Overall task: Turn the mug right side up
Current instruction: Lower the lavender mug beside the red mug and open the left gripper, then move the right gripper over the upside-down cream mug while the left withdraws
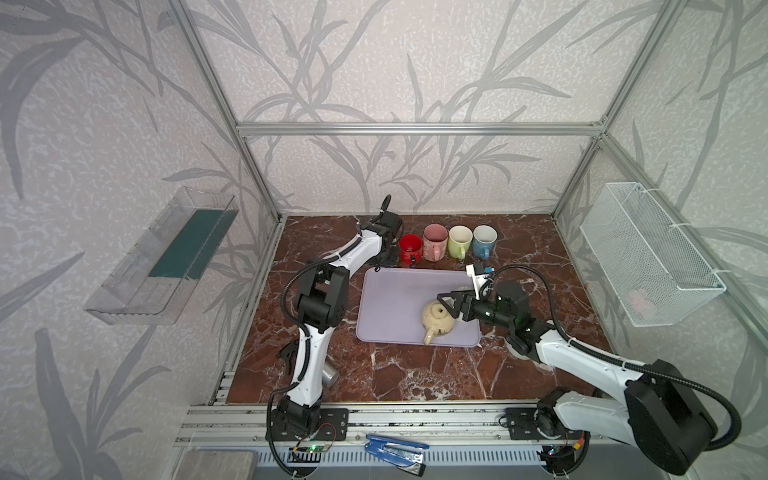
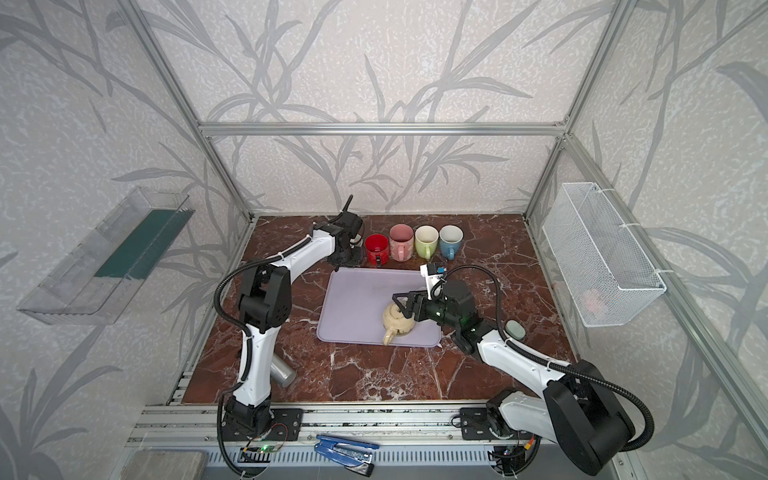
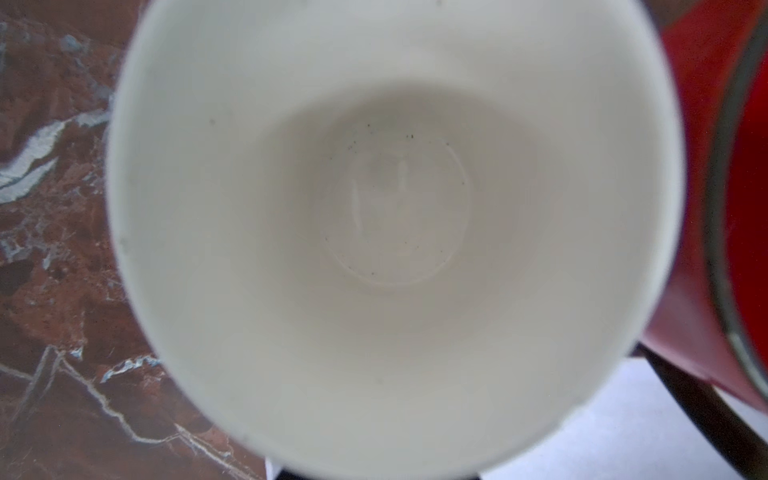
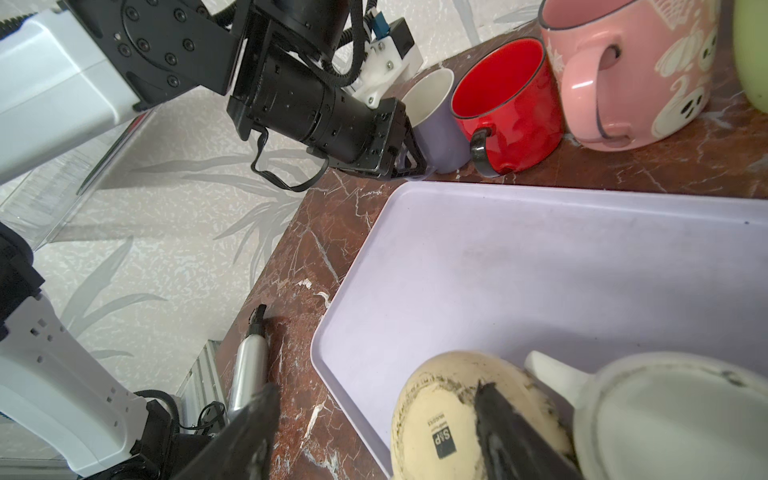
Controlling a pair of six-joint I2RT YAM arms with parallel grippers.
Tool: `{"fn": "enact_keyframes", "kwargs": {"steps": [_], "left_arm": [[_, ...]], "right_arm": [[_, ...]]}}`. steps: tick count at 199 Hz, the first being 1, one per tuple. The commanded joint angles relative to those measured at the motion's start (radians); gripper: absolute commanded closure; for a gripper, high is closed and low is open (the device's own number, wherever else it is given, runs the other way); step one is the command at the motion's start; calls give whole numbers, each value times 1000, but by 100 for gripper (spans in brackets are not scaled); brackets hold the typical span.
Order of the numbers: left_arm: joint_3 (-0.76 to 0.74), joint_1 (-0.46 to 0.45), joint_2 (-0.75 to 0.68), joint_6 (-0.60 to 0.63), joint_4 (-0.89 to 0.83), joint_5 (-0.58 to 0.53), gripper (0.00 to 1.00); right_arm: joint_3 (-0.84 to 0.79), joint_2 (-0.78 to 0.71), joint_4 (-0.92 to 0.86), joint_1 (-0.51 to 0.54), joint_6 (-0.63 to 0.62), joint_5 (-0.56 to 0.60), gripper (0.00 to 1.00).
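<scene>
At the left end of the row of mugs, a lavender mug [image 4: 436,124] stands right side up on the worktop [image 1: 415,374], just beside the red mug [image 4: 505,104]. The left wrist view looks straight down into its white inside. The left gripper [image 4: 409,160] sits low against that mug's side, but I cannot tell whether its jaws are parted or pressed on anything. A pink mug [image 1: 434,241], a green mug [image 1: 459,241] and a blue mug [image 1: 484,241] carry on the row, all mouths up. On the lilac tray [image 1: 395,299] a cream mug [image 1: 436,322] sits upside down, its labelled base showing. The right gripper [image 1: 449,306] hangs over it with jaws wide apart and clamped on nothing — one finger across the base, the other out over the tray.
</scene>
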Motion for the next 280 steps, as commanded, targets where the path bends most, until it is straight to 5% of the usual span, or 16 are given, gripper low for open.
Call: {"fn": "enact_keyframes", "kwargs": {"steps": [1, 81, 151, 206, 280], "left_arm": [[-19, -6, -67, -7, -6, -28, 70], [-110, -17, -211, -9, -3, -23, 58], [-416, -29, -549, -42, 122, 74, 53], [-598, -44, -816, -88, 154, 158, 22], [-780, -48, -1127, -95, 160, 168, 13]], "right_arm": [[-5, -26, -13, -6, -7, 2, 27], [67, -78, -220, -6, -49, 53, 27], [137, -178, -463, 20, -91, 143, 27], [123, -237, -602, 61, -87, 158, 25], [102, -98, -517, 72, -4, 89, 22]]}}
